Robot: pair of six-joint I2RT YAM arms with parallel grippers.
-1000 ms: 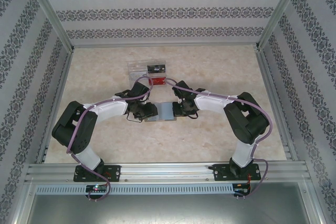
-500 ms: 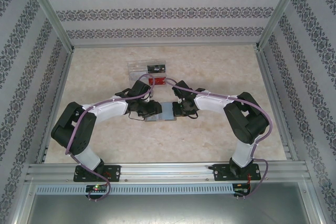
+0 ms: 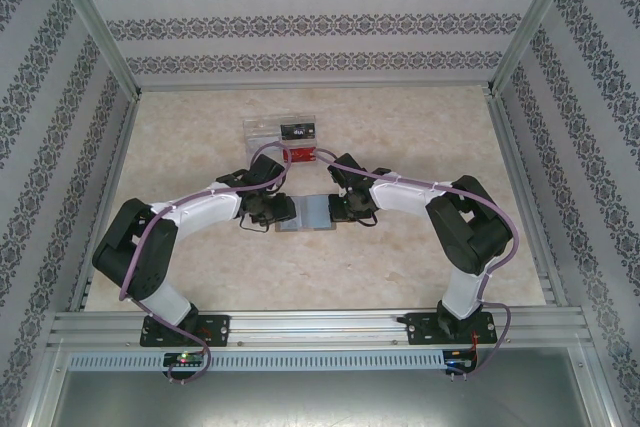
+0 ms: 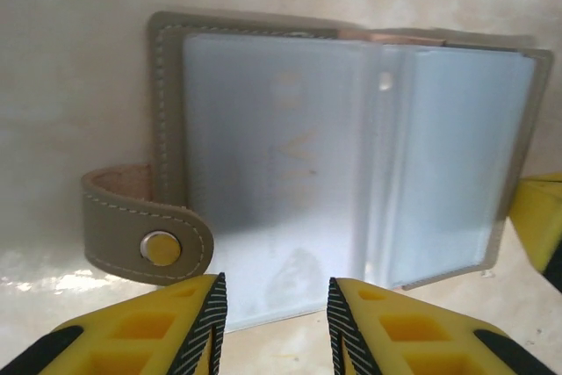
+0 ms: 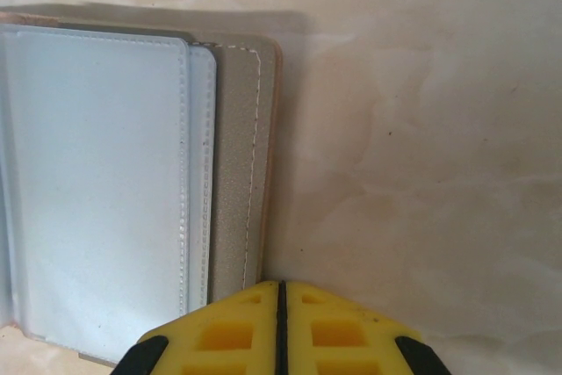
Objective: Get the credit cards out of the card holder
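Left arm: we recorded the elbow folded out to the left and the forearm angled inward, with the left gripper [image 3: 272,210] low, just beside the left end of the card holder [image 3: 315,213].
Left pincer: released; the yellow fingers [image 4: 140,327] stood apart, with a sleeve's lower edge in the gap.
Right arm: we noted a mirrored pose, with the right gripper [image 3: 342,209] at the holder's right end.
Right pincer: clenched, its pads meeting on a thin seam at the stitched grey-brown cover edge; we could not tell whether it pinched the cover.
Card holder: lay open and flat at the middle of the table [image 3: 400,267], between the grippers.
Left wrist view added: a strap [image 4: 145,226] with a metal snap and blue-grey sleeves [image 4: 272,173]; faint marks under the wider one were too blurred for us to read.
Top view added: a clear tray [image 3: 262,133] beyond the holder, containing a black card [image 3: 297,131] and a red card [image 3: 300,153].
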